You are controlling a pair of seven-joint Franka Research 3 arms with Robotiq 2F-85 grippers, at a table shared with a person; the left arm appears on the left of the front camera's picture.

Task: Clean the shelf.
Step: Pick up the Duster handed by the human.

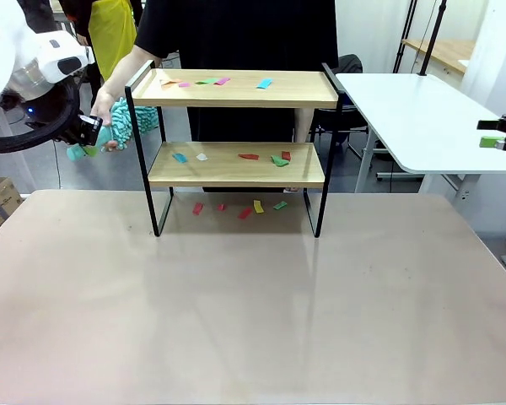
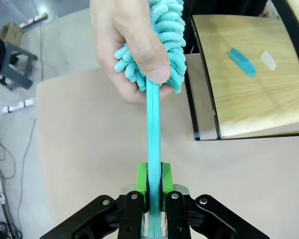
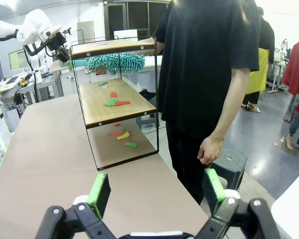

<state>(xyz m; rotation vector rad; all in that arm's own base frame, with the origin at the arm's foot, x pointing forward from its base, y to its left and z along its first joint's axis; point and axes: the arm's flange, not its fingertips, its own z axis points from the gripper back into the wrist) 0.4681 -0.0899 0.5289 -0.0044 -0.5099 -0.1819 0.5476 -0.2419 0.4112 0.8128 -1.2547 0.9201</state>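
Front: the shelf (image 1: 308, 87) stands far-centre on the table (image 1: 236, 295), and the left gripper (image 1: 91, 135) is just left of it.

Left wrist: its pads clamp the duster handle (image 2: 153, 129), while a hand (image 2: 124, 45) grips the head. Pulling away now could slip it.

Right wrist: the right gripper (image 3: 157, 191) gapes empty.

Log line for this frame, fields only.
left gripper: shut on teal fluffy duster handle | person's hand: gripping duster head | right gripper: open, empty | two-tier wooden shelf: coloured scraps on both boards
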